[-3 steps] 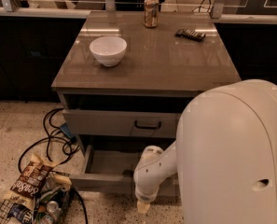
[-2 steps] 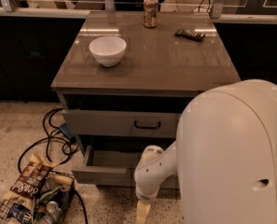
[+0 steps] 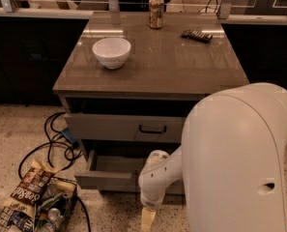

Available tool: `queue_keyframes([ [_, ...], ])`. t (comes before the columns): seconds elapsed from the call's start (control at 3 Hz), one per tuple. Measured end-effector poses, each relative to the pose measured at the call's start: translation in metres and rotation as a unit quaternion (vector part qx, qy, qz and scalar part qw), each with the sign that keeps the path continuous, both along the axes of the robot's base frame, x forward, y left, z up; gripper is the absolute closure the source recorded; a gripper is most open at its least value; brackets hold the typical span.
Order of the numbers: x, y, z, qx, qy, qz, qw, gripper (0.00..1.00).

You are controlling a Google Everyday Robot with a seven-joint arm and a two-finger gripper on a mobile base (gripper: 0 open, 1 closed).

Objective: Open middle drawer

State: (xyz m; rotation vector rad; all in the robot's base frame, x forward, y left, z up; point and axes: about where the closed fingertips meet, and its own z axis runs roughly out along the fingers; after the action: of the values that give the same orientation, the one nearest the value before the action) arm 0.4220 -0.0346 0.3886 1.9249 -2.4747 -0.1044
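Filling the lower right, the arm (image 3: 239,163) hangs its gripper (image 3: 148,220), fully open, below the front edge of the desk (image 3: 157,66), over speckled floor (image 3: 17,124); middle drawer (image 3: 109,178) stands open; bowl (image 3: 111,52) near left edge; can (image 3: 156,11), remote (image 3: 197,35) at rear.

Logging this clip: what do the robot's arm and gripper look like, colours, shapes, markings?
The arm is a bulky, smooth off-white rounded shell with one small dark slot, narrowing to a rounded white joint. No cables or markings show on it. The pale tan gripper sits at the bottom edge, below the front of the wide grey middle drawer.
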Motion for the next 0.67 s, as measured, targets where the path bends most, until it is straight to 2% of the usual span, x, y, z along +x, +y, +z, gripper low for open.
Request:
queue_keyframes([
  [0.67,-0.0055,-0.0033,-0.0074,0.002,0.011,-0.007,0.9999,0.0],
])
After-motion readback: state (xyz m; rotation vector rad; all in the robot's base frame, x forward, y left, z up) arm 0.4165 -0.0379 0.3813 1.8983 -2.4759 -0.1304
